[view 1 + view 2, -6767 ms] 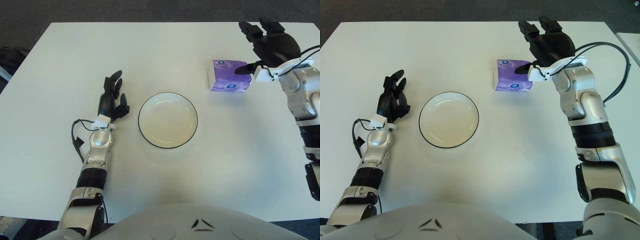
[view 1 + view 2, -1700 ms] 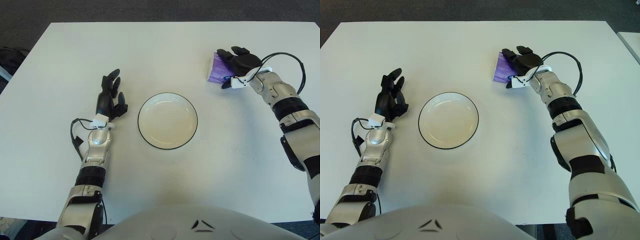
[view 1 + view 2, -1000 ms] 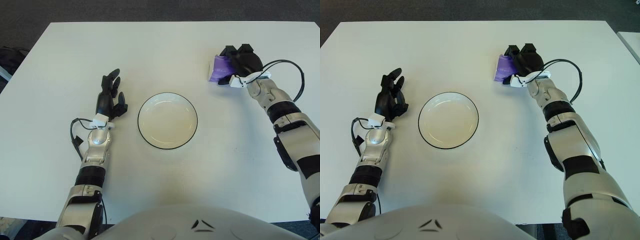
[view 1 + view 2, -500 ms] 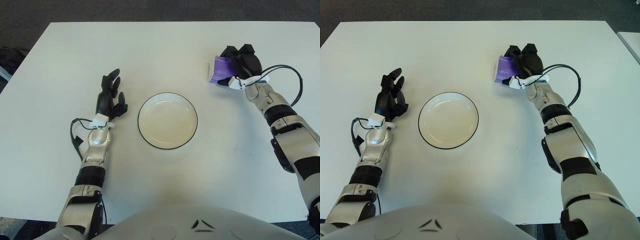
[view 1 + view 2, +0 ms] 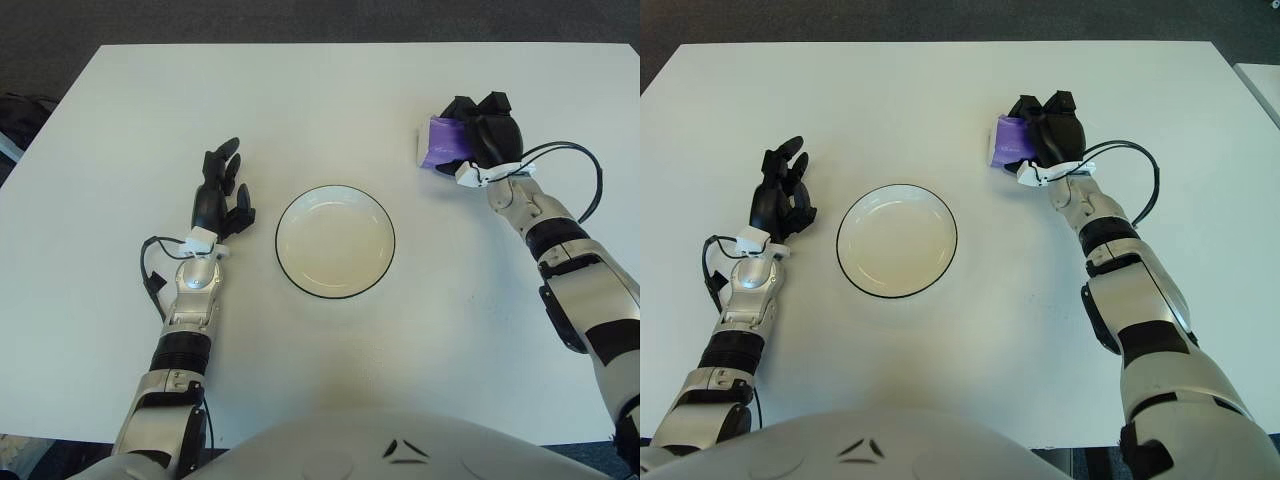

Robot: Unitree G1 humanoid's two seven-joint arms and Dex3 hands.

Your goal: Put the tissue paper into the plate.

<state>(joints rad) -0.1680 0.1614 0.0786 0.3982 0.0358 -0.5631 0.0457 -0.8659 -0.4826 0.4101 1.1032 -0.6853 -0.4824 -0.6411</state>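
Observation:
The purple tissue pack [image 5: 437,145] is at the right rear of the white table, gripped by my right hand [image 5: 477,135], whose black fingers are curled over its top and right side. It also shows in the right eye view [image 5: 1006,138]. The white plate with a black rim [image 5: 335,240] sits at the table's middle, empty, to the left of the pack and nearer to me. My left hand [image 5: 222,195] is held just above the table left of the plate, fingers relaxed and holding nothing.
The white table [image 5: 320,350] ends at a dark floor beyond its far edge. A cable loops from my right wrist [image 5: 590,185]. Nothing else stands on the table.
Over the last seconds my right hand came down onto the tissue pack and curled its fingers on it. In the last half second it shifted slightly nearer. The left hand has not moved.

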